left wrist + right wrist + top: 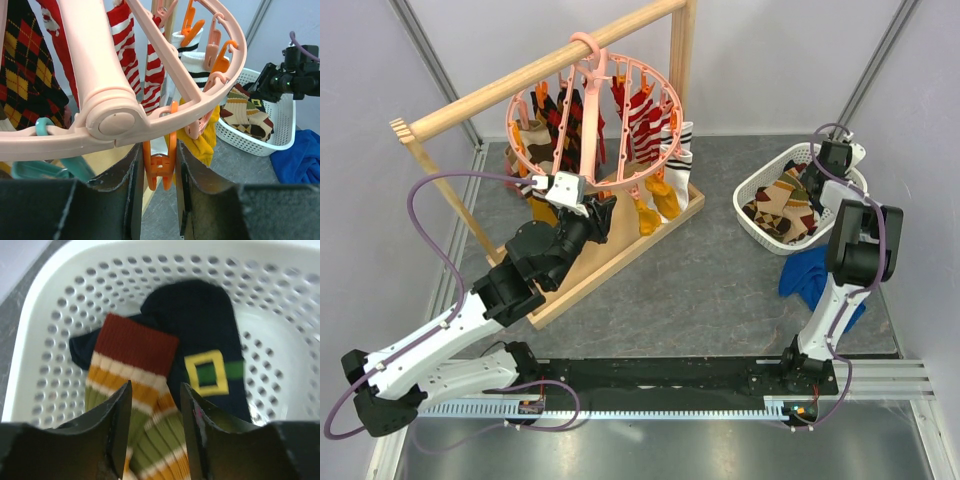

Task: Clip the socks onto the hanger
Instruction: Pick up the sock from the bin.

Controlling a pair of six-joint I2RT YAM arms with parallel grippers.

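Note:
The salmon-pink hanger [520, 100] hangs from the wooden rail with several socks [642, 115] clipped on it. My left gripper [601, 212] reaches up under its near rim. In the left wrist view, the left gripper [157, 150] is shut on an empty orange clip [160, 172] below the hanger hub [107, 112]. My right gripper [817, 183] is over the white basket [750, 195] of loose socks [782, 212]. In the right wrist view, it [155, 387] is open just above a red, mustard and green striped sock [135, 355], next to a dark sock with a yellow buckle [205, 340].
The wooden rail frame [535, 88] stands on a wooden base [610, 262] at the back left. A plain blue cloth [808, 275] lies on the grey table in front of the basket. The basket wall [280, 300] surrounds my right gripper.

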